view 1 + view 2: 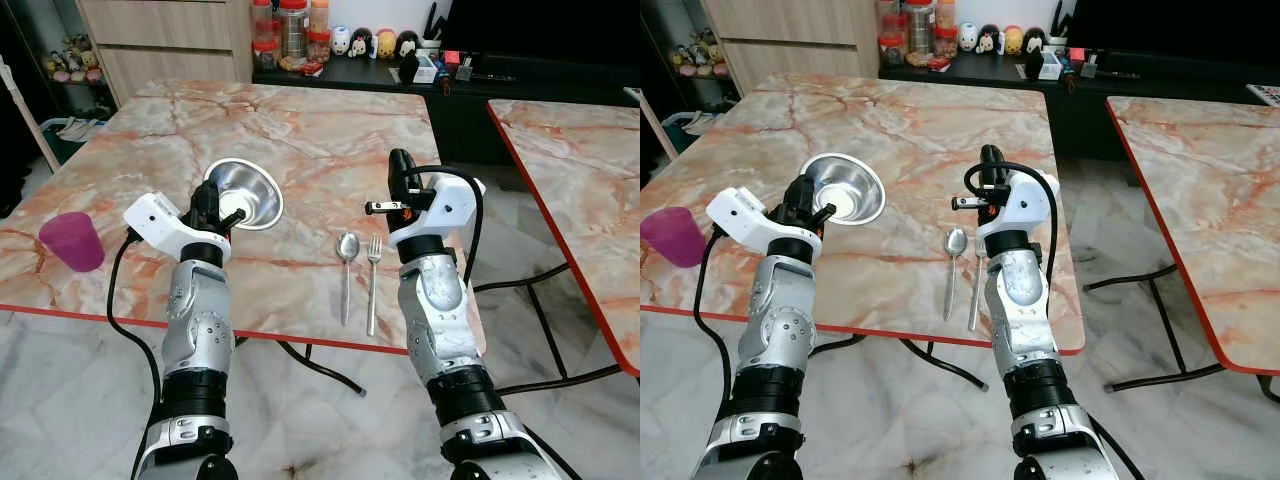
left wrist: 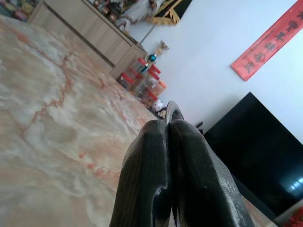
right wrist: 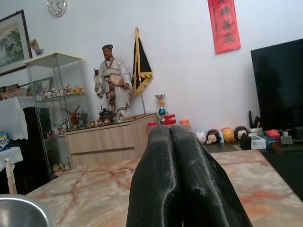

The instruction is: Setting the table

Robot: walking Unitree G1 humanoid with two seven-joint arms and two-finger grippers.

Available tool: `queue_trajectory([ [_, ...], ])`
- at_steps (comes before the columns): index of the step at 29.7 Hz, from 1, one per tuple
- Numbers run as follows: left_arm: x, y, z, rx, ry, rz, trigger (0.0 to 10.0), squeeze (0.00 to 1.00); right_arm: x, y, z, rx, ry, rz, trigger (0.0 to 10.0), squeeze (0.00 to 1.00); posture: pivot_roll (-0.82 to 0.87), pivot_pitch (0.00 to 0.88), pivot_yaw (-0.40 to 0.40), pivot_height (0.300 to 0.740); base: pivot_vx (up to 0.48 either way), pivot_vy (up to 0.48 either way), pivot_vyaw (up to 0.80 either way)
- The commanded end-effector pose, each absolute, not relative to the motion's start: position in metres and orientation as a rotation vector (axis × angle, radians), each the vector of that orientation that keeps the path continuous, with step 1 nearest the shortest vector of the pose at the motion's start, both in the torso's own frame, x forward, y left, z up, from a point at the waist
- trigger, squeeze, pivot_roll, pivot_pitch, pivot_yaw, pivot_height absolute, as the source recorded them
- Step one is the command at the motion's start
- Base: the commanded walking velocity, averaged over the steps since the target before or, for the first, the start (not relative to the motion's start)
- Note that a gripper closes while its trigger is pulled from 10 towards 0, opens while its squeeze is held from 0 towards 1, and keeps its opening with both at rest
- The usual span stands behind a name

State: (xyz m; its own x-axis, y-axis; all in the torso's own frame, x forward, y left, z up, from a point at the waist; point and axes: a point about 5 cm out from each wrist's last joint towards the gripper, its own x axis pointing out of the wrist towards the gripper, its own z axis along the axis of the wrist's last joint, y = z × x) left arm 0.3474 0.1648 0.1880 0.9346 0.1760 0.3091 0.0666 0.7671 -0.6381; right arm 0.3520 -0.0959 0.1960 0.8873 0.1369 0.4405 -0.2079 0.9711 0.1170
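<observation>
A steel bowl (image 1: 245, 192) is tilted up over the marble table (image 1: 300, 130), and my left gripper (image 1: 213, 203) is shut on its near rim. In the left wrist view the thin metal rim (image 2: 171, 106) sticks out between the closed fingertips (image 2: 156, 137). A spoon (image 1: 346, 252) and a fork (image 1: 373, 262) lie side by side near the table's front edge. My right gripper (image 1: 400, 166) is raised just above and to the right of them, shut with nothing in it. A purple cup (image 1: 72, 241) stands at the table's front left corner.
A second marble table (image 1: 580, 160) stands to the right across a gap of floor. Behind the table a black cabinet (image 1: 470, 90) carries jars (image 1: 292, 28) and small toys (image 1: 372, 42). The table's red front edge (image 1: 250, 332) is close to my arms.
</observation>
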Motion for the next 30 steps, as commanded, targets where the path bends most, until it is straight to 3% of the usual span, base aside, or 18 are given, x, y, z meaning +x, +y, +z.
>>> queue_trajectory([
  [1, 0.3501, 0.1583, 0.1921, -0.686, -0.369, 0.05, 10.0, 0.0, 0.3531, -0.1026, 0.2044, 0.167, -0.474, 0.158, 10.0, 0.0, 0.03, 0.05, -0.034, 0.74, 0.0, -0.458, 0.0],
  [30, 0.3517, 0.1584, 0.1946, -0.641, -0.37, 0.053, 10.0, 0.0, 0.3534, -0.1065, 0.2051, 0.127, -0.47, 0.124, 10.0, 0.0, 0.01, 0.092, -0.01, 0.74, 0.0, -0.471, -0.03],
])
